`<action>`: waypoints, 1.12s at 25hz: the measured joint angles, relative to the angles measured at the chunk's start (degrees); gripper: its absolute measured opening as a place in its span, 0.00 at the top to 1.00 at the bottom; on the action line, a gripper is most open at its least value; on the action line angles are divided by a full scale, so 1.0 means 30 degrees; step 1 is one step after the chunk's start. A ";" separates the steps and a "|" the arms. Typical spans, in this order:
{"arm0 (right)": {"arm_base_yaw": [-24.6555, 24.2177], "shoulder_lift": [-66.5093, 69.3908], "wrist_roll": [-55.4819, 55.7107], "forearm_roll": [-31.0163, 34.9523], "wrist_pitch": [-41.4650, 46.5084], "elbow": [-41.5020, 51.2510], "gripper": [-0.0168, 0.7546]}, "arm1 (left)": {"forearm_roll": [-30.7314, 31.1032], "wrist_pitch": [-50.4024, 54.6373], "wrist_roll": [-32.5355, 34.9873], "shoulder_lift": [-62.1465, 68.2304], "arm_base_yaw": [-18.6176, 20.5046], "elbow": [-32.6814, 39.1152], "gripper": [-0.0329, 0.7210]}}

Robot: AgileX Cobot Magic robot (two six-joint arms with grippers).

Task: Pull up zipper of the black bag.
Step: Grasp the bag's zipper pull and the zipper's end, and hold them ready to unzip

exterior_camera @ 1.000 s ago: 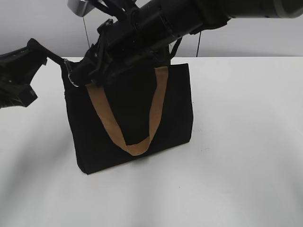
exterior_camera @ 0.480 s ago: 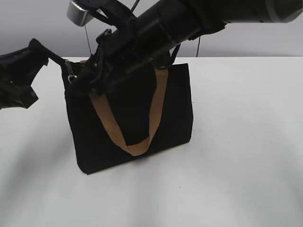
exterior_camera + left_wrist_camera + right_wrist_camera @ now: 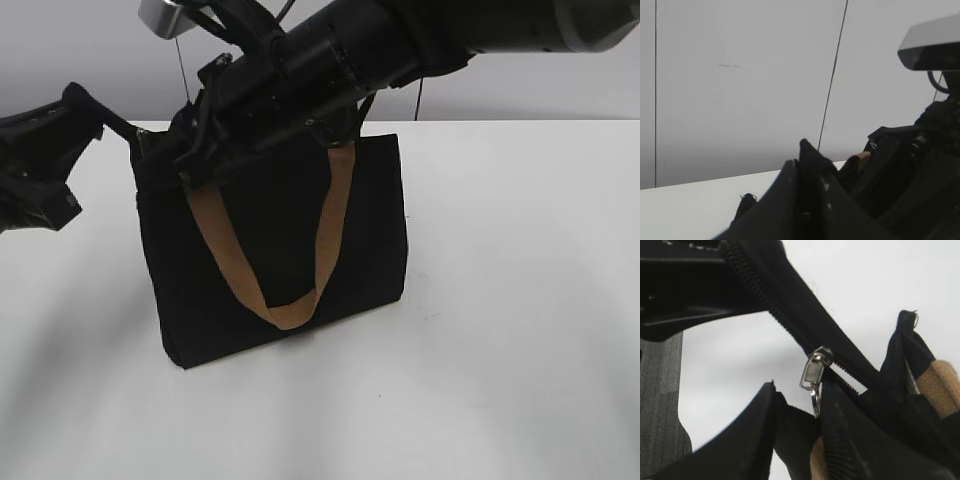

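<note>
The black bag (image 3: 280, 250) stands upright on the white table, one tan handle (image 3: 330, 230) hanging down its front. My left gripper (image 3: 103, 120) is shut on a black fabric tab at the bag's top left corner; in the left wrist view (image 3: 807, 165) the fabric (image 3: 810, 150) sticks up between the closed fingers. My right gripper (image 3: 185, 160) reaches across to the same corner. In the right wrist view the silver zipper (image 3: 815, 371) sits on the zip track (image 3: 775, 315), and its ring runs down between the fingers of the right gripper (image 3: 800, 395), which is closing on it. The exterior view hides the slider.
The white table (image 3: 520, 300) extends to the right and front of the bag. A grey wall with thin dark cables (image 3: 832, 80) stands behind. The right arm (image 3: 400, 40) crosses above the bag's top. A tan strap (image 3: 940, 385) lies beside the track.
The right gripper has moved a little left at the bag's top left corner. The silver ring seen there earlier is now hidden behind it. The left gripper has stayed put.
</note>
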 joint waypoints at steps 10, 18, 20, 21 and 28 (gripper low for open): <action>0.0000 0.0000 0.0038 -0.0144 -0.0264 0.0000 0.97 | 0.0007 0.0115 0.0000 0.0000 0.0000 0.0000 0.89; 0.0000 -0.0337 0.1680 -0.1845 -0.0270 0.0000 0.98 | -0.0011 0.0941 0.0000 -0.0022 0.0019 -0.0038 0.89; 0.0000 -0.0647 0.2110 -0.2404 -0.0205 0.0000 0.98 | -0.0163 0.1488 0.0000 -0.0022 0.0169 -0.0038 0.89; 0.0000 -0.0833 0.2369 -0.2664 -0.0183 0.0000 0.98 | -0.0299 0.1908 0.0000 -0.0022 0.0290 -0.0038 0.89; -0.0212 -0.1687 0.3288 -0.3464 -0.0057 -0.0012 0.98 | -0.0628 0.4491 0.0000 -0.0022 0.1287 -0.0062 0.90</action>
